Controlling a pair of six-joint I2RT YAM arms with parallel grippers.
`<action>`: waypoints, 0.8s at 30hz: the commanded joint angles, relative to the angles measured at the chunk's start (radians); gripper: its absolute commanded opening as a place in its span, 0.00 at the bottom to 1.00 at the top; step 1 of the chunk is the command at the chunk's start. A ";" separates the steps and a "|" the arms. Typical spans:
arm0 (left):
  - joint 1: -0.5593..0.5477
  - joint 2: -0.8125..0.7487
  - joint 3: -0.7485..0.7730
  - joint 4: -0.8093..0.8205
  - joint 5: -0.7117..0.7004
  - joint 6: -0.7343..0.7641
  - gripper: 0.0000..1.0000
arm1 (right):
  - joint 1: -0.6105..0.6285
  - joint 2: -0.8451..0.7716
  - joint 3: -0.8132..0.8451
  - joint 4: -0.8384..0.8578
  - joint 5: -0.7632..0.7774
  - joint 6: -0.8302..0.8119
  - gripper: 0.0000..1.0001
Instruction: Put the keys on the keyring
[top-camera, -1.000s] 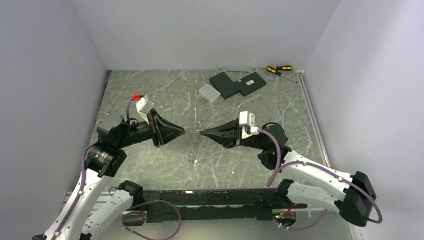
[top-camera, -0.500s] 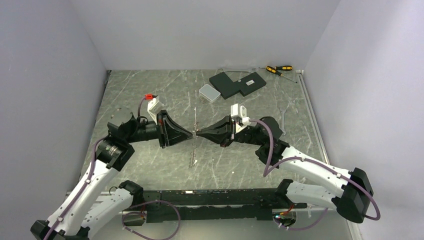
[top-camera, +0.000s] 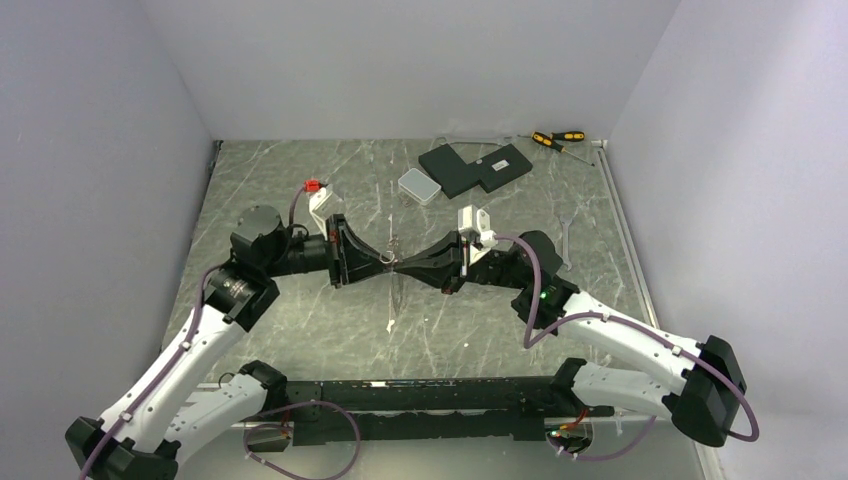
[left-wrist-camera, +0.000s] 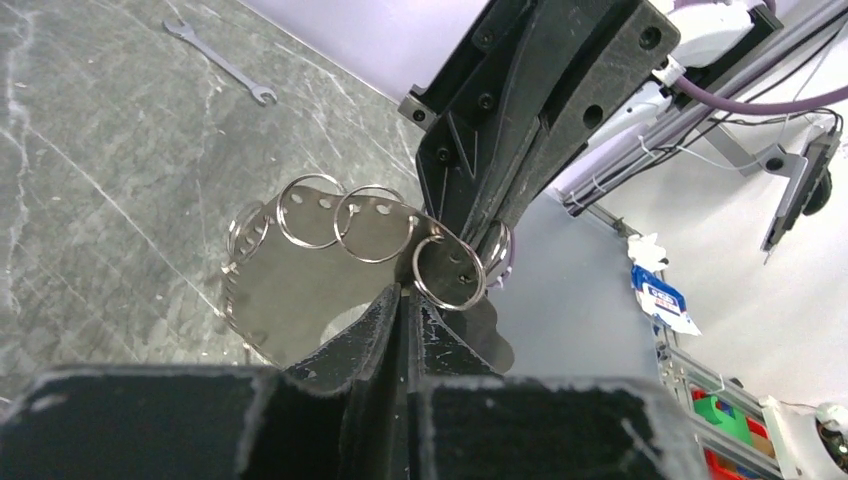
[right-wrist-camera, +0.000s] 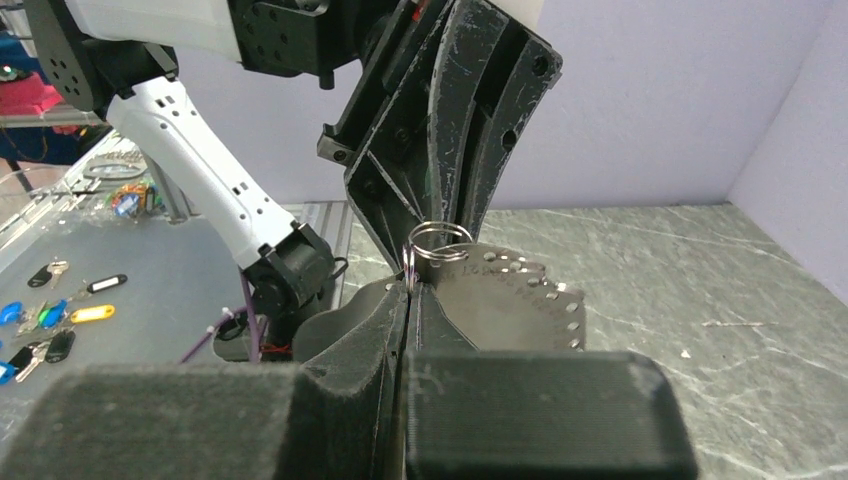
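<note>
A flat silvery fan-shaped plate (left-wrist-camera: 300, 290) with holes along its curved edge hangs between my two grippers above the table's middle. Several small silvery split rings (left-wrist-camera: 375, 222) are threaded through its holes. In the top view it shows edge-on (top-camera: 393, 295). My left gripper (left-wrist-camera: 405, 295) is shut, with its tips at the plate's edge against one ring (left-wrist-camera: 450, 270). My right gripper (right-wrist-camera: 410, 285) is shut on a ring at the plate's (right-wrist-camera: 520, 295) end. The grippers meet tip to tip, the left (top-camera: 385, 262) and the right (top-camera: 402, 264). No large wire loop can be made out, but separate small keys with coloured tags lie on a grey surface at the left of the right wrist view.
A small white rounded box (top-camera: 419, 186) and black flat pieces (top-camera: 475, 167) lie at the back. Yellow-and-black screwdrivers (top-camera: 556, 139) lie at the back right corner. A thin silvery wrench (left-wrist-camera: 220, 62) lies on the table to the right (top-camera: 567, 238).
My left gripper has moved right and met the right gripper at the hanging plate. The right gripper has shifted a little left with the plate.
</note>
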 joint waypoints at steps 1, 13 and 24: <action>-0.010 0.029 0.074 0.038 -0.068 -0.020 0.11 | 0.007 -0.008 0.039 0.010 -0.033 0.002 0.00; -0.010 0.070 0.153 0.181 0.030 -0.194 0.09 | 0.007 -0.039 0.045 -0.107 0.051 -0.041 0.00; -0.010 -0.004 0.379 -0.504 -0.335 0.171 0.53 | -0.019 0.067 0.317 -0.635 0.151 -0.068 0.00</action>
